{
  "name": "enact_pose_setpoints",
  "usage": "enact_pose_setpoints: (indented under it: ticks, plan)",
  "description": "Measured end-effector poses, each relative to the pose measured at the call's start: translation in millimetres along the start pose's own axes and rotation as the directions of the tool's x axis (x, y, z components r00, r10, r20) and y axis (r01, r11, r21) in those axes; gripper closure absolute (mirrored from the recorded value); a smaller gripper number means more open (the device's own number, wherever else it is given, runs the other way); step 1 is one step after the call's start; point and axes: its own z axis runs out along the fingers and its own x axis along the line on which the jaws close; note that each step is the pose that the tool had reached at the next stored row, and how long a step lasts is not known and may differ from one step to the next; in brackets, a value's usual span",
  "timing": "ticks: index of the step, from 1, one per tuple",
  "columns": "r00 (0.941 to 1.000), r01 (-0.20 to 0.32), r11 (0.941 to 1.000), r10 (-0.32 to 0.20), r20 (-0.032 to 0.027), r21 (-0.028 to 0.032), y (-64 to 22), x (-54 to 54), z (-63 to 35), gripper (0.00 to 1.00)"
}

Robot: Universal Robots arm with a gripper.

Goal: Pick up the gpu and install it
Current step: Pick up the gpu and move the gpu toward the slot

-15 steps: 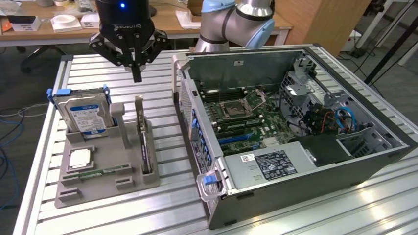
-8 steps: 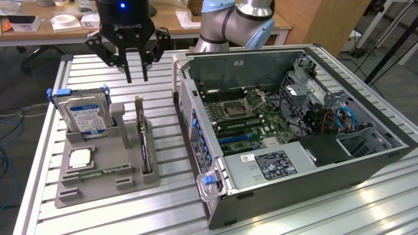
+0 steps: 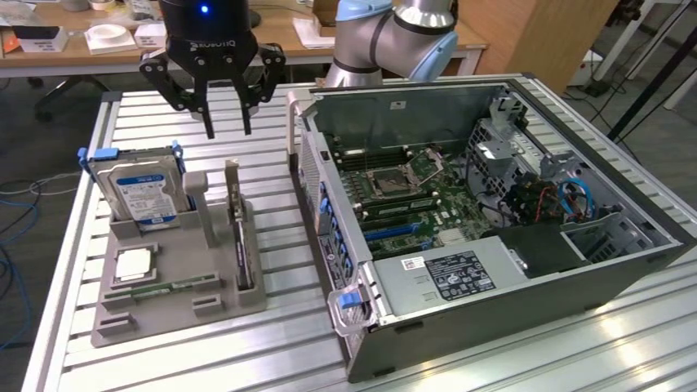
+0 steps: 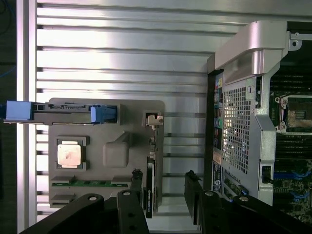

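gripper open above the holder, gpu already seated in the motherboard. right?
Not quite. The gripper is open above the grey holder, but the gpu is not in the motherboard: it stands on edge in a slot of the holder, outside the case. The exterior view shows it.

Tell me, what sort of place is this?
Probably a robotics lab or workshop: a robot arm over a slatted metal bench, an open PC case, a tray of parts, desks behind.
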Motion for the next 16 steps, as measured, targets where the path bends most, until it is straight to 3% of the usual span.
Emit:
enact_pose_setpoints:
  ticks: [16]
  plan:
    - [1.0000, 0.000, 1.0000, 0.000, 0.0000, 0.0001, 0.0, 0.1, 2.9, 0.53]
